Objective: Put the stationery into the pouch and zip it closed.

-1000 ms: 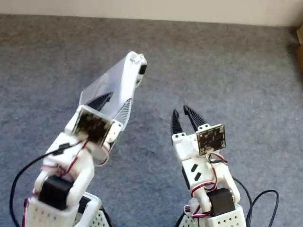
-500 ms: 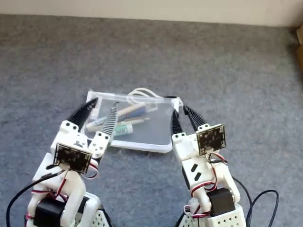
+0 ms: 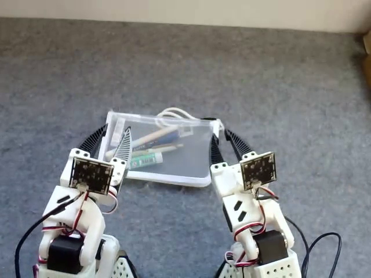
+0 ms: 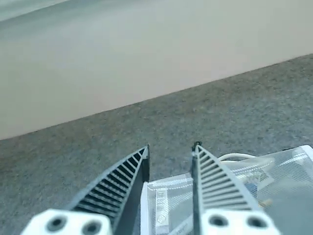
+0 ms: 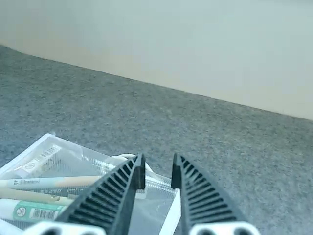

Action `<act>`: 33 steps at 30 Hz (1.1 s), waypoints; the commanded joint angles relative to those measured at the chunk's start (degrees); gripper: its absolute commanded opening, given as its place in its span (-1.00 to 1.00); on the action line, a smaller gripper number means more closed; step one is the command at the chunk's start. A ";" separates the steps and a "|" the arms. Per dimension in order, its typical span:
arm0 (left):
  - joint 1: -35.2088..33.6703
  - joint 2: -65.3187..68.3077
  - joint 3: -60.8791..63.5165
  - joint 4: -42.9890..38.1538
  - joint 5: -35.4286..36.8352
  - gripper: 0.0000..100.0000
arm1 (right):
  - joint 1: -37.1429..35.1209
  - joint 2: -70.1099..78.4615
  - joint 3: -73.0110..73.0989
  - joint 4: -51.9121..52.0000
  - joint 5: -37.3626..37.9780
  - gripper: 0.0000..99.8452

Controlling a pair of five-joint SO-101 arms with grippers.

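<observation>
Pouch (image 3: 174, 169) lies flat on carpet (image 3: 278, 81), spanning from one set of fingertips to the other | stationery (image 3: 146, 146) already inside | left gripper (image 3: 116, 128) parted, empty | right gripper (image 3: 221, 134) narrowly parted, empty | zip's state unclear; closing probably remains

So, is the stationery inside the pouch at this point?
Yes, in the high view the pens show through the clear pouch, which lies flat on the grey carpet.

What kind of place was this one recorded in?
Probably an indoor robot test bench: a grey carpet-like mat is the work surface, a plain pale wall backs it, and the left arm and right arm sit side by side before a clear pouch.
</observation>
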 commanded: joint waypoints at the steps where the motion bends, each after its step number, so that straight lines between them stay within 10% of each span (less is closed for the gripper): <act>1: -0.84 -0.75 0.40 0.09 0.44 -0.88 | -0.31 -0.66 -0.66 -1.54 0.18 -0.82; 33: -17.98 -0.84 19.65 0.09 0.53 -0.99 | 0.48 -0.75 -4.79 -1.19 0.35 -0.82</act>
